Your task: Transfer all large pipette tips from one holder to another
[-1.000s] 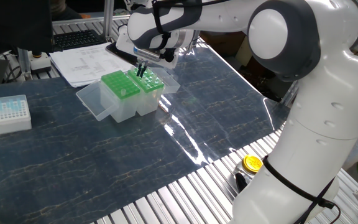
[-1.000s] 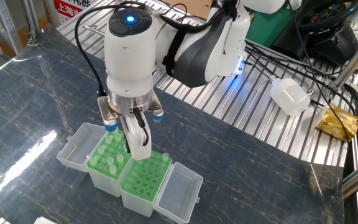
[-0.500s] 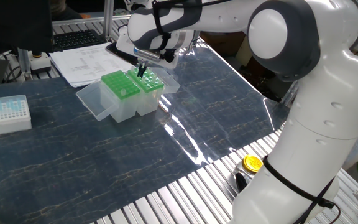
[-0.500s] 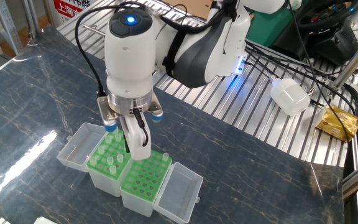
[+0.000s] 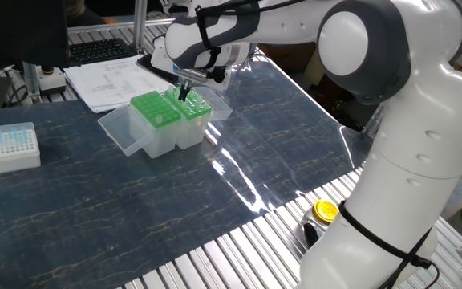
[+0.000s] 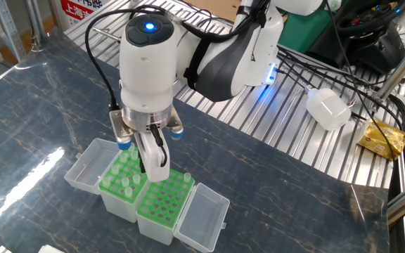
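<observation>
1. Two green-topped holders are seen side by side and touching on the table (image 5: 239, 152), each with a clear hinged lid folded open to its outer side.
2. In the other fixed view, the holder on the left (image 6: 121, 184) carries several large pipette tips (image 6: 126, 184), which stand upright in its holes with their round collars showing.
3. The holder on the right (image 6: 164, 200) shows mostly open holes, with one tip standing in its far right corner; its far left part is hidden by the arm.
4. The fingers (image 6: 150, 171) are held pointing down over the holder that carries the several tips, just above the green tops.
5. The fingers are closed, but whether they are grasping a tip cannot be told: one finger is covered by the other in this view, and in the one fixed view the fingers (image 5: 184, 92) are too small and dark to be read.
6. A small white box (image 5: 8, 147) with bluish tips is placed well apart from the holders, near the table's edge.
7. Printed papers (image 5: 115, 82) are laid on the table behind the holders.
8. A yellow round object (image 5: 325, 211) is seen on the metal slats beside the robot's base.
</observation>
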You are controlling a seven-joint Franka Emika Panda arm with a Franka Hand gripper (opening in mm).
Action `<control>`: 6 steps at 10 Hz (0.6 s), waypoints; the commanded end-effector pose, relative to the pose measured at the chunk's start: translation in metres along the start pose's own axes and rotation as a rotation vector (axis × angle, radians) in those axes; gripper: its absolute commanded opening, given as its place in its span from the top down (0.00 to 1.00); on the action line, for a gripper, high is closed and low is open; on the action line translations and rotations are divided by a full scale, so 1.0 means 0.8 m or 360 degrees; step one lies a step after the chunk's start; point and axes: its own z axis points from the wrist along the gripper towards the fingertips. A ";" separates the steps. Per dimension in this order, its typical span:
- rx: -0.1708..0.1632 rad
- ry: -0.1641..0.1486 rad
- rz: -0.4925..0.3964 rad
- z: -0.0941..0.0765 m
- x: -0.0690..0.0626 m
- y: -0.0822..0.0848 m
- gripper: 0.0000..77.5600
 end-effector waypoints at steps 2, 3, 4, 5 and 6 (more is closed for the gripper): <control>0.0024 -0.0005 0.0024 -0.006 -0.002 -0.006 0.97; 0.0022 -0.0001 0.0024 -0.007 -0.002 -0.007 0.97; 0.0023 -0.0002 0.0025 -0.007 -0.002 -0.007 0.97; 0.0023 -0.0002 0.0028 -0.007 -0.002 -0.007 0.97; 0.0025 -0.0004 0.0029 -0.007 -0.002 -0.007 0.97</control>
